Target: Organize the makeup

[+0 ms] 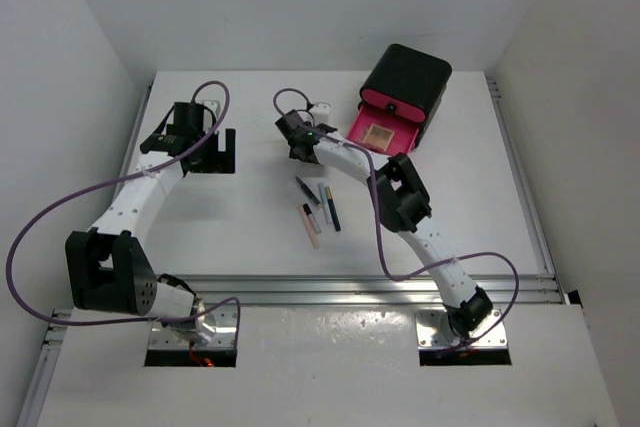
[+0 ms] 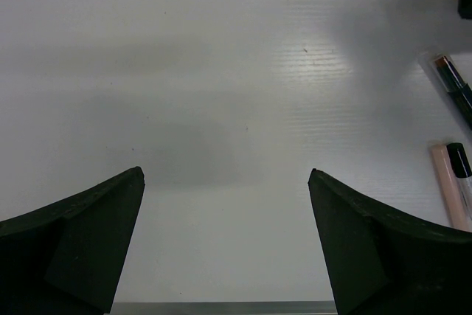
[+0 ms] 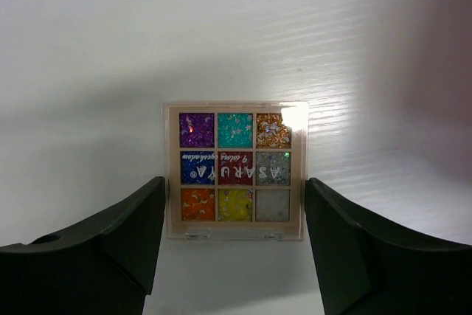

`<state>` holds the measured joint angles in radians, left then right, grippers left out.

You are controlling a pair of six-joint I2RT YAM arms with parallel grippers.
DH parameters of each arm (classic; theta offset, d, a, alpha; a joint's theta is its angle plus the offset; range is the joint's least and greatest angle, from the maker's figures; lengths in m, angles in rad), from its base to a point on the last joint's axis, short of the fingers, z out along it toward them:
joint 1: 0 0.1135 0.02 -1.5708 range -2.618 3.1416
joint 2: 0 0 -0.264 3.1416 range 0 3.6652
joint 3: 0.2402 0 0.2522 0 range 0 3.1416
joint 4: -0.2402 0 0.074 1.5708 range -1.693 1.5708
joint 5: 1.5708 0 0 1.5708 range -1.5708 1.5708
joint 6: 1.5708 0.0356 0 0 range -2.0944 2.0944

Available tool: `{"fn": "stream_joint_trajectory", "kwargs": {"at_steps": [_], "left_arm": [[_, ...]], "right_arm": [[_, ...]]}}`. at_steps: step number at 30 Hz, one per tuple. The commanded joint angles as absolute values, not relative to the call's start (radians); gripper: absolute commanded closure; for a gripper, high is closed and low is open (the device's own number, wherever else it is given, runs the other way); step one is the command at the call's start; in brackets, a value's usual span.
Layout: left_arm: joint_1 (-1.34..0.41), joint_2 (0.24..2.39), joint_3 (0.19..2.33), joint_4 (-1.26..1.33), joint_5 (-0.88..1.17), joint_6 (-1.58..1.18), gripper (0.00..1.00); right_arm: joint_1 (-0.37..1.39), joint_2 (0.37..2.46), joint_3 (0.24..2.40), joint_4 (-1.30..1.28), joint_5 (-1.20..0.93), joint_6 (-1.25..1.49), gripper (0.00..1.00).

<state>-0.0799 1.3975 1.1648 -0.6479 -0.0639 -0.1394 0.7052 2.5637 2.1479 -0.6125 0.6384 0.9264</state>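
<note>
A square clear-lidded eyeshadow palette (image 3: 234,154) with nine glitter colours is held just over the white table. My right gripper (image 3: 234,186) straddles its near end, and each fingertip meets one side edge. In the top view this gripper (image 1: 298,139) covers the palette. Several slim pencils and tubes (image 1: 320,207), black, pale blue and peach, lie together mid-table. The left wrist view shows a peach tube (image 2: 447,195) and a black pencil (image 2: 456,88) at its right edge. My left gripper (image 2: 226,175) hangs wide open over bare table at the back left (image 1: 210,147), holding nothing.
A black box (image 1: 410,77) stands at the back right, its pink drawer (image 1: 366,121) pulled open with a peach palette (image 1: 379,136) inside. Purple cables loop from both arms. A metal rail (image 1: 350,287) runs along the near table edge.
</note>
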Motion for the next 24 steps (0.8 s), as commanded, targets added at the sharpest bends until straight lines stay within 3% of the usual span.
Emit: {"fn": "stream_joint_trajectory", "kwargs": {"at_steps": [1, 8, 20, 24], "left_arm": [[-0.087, 1.367, 1.167, -0.629, -0.064, -0.138, 0.00], [-0.087, 1.376, 1.167, -0.629, -0.064, -0.138, 0.00], [-0.087, 1.376, 1.167, -0.629, -0.064, -0.138, 0.00], [-0.087, 1.376, 1.167, -0.629, -0.064, -0.138, 0.00]], "right_arm": [[0.752, 2.510, 2.065, -0.435, 0.575, 0.668, 0.67], [0.761, 2.418, 2.036, -0.238, 0.597, 0.569, 0.76], [0.756, 2.243, 1.974, -0.091, 0.687, 0.529, 0.78], [0.724, 2.091, 1.773, -0.008, 0.807, 0.502, 0.78]]}}
